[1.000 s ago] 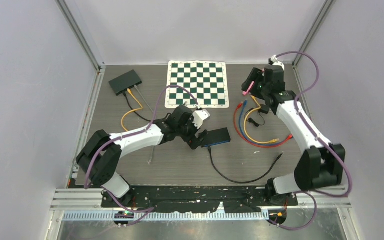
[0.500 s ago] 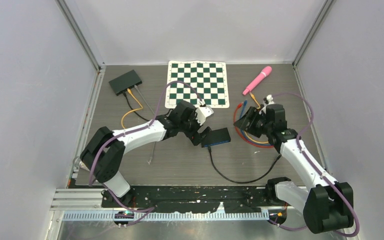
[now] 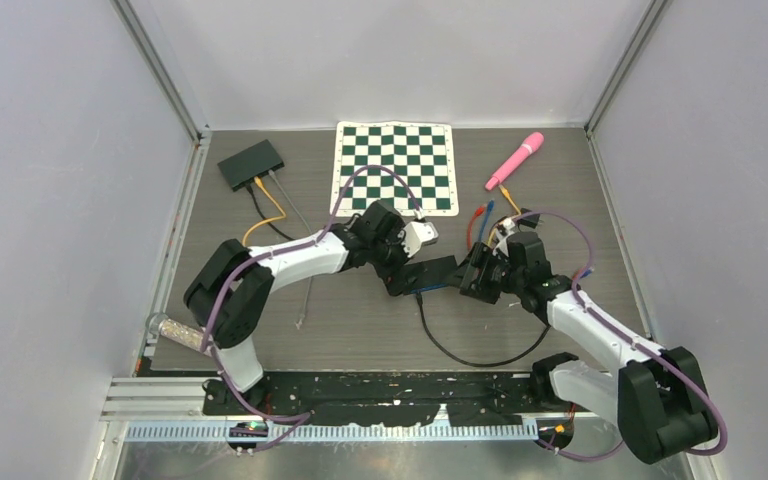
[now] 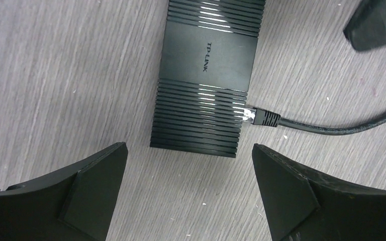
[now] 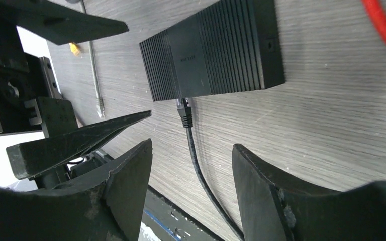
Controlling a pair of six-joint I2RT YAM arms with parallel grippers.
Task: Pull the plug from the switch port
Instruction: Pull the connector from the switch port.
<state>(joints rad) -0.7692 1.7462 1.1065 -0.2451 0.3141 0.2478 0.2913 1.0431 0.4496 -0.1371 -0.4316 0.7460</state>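
The plug [image 4: 261,118] is seated in a port on the long side of the black switch [image 4: 206,75] that faces the near edge of the bench [image 3: 360,330], close to one end of that side. The switch lies flat about mid-bench. The plug's black cable [image 3: 470,358] curves toward the near edge, then bends off to the right.

The right pincer [image 5: 192,145] is partly open. Its fingers [image 5: 125,170] are still above the bench, to the right of the plug, and it grips nothing. The left pincer [image 4: 188,150] hangs over the switch, spread wide and empty.

Farther out are a checkered mat [image 3: 396,167] by the far edge, a second black switch [image 3: 251,163] near the far left corner and a pink object [image 3: 516,160] toward the far right corner. Loose coloured cables [image 3: 476,215] lie on the near side of the pink object.
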